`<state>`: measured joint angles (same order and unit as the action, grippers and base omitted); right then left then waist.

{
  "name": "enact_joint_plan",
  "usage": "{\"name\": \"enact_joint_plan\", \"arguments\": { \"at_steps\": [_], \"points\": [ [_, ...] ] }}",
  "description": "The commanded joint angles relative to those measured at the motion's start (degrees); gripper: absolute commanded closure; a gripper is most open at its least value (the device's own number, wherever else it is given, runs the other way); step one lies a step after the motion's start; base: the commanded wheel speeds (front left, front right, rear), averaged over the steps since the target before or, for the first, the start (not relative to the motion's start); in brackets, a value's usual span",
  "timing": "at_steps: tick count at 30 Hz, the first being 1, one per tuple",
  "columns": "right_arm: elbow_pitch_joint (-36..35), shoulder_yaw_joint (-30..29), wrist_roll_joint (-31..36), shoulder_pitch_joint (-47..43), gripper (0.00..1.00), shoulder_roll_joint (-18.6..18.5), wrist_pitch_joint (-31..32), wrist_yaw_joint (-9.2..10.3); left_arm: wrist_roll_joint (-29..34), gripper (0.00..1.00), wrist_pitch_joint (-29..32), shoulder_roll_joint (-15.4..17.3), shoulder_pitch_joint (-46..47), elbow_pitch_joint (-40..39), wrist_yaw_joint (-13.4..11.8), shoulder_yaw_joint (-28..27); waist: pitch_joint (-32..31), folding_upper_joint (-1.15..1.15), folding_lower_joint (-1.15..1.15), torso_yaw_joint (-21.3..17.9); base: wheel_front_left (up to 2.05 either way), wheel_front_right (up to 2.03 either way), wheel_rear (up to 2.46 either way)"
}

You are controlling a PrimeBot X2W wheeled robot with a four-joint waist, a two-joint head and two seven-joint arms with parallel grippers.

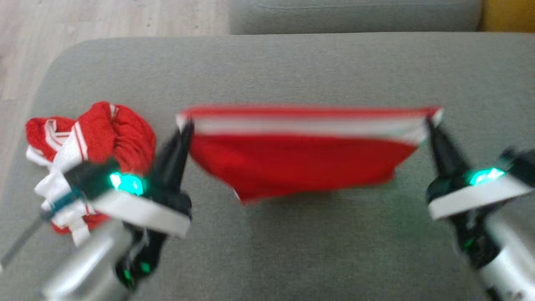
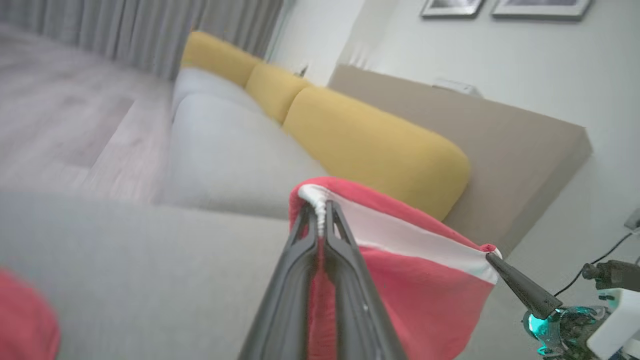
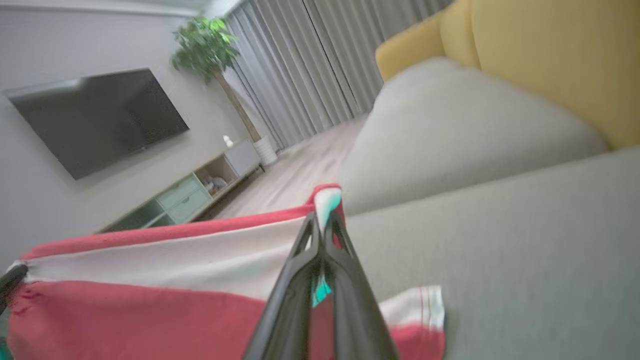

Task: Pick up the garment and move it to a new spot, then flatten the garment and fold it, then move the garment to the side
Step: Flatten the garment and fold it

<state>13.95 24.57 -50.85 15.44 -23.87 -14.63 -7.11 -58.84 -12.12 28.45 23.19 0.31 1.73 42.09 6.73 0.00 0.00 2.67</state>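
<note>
Grey sofa seat (image 1: 292, 251), left gripper (image 1: 187, 126) and right gripper (image 1: 430, 123) pinching 2 corners of garment (image 1: 292, 163), crumpled clothes (image 1: 108, 133) nearby.

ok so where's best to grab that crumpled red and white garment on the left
Probably the raised red hump of the crumpled garment, coming straight down from above with the jaws across the fold. It is bunched in a heap on the grey cushion, so no flat edge offers itself; the hump stands highest.
</note>
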Motion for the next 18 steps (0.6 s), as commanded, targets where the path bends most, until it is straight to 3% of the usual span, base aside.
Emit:
{"name": "enact_joint_plan", "arguments": {
  "at_steps": [1,8,12,18],
  "points": [
    [-4.2,-1.6,0.9,3.6,1.0,-2.7,-0.4,-0.37,1.5,1.0,-0.1,2.4,7.1,-3.2,0.7,-4.2,0.1,0.0,0.0,-1.2,0.0,0.0,0.0],
    [-15.3,-7.5,3.6,13.5,1.0,-12.0,-0.4,-0.37,6.6,1.0,3.1,3.1,23.6,-8.2,2.9,-5.8,0.6,0.0,0.0,-4.4,0.0,0.0,0.0],
    [-14.7,-6.1,4.0,19.6,1.0,-15.0,-0.2,-0.37,7.6,1.0,6.0,2.1,30.3,-6.1,3.5,-5.4,2.1,0.0,0.0,-5.4,0.0,0.0,0.0],
    [-5.7,-0.7,3.4,33.3,1.0,-17.0,2.1,-0.37,9.4,1.0,7.2,-3.0,42.6,6.7,4.8,-3.6,7.0,0.0,0.0,-5.7,0.0,0.0,0.0]
  ]
}}
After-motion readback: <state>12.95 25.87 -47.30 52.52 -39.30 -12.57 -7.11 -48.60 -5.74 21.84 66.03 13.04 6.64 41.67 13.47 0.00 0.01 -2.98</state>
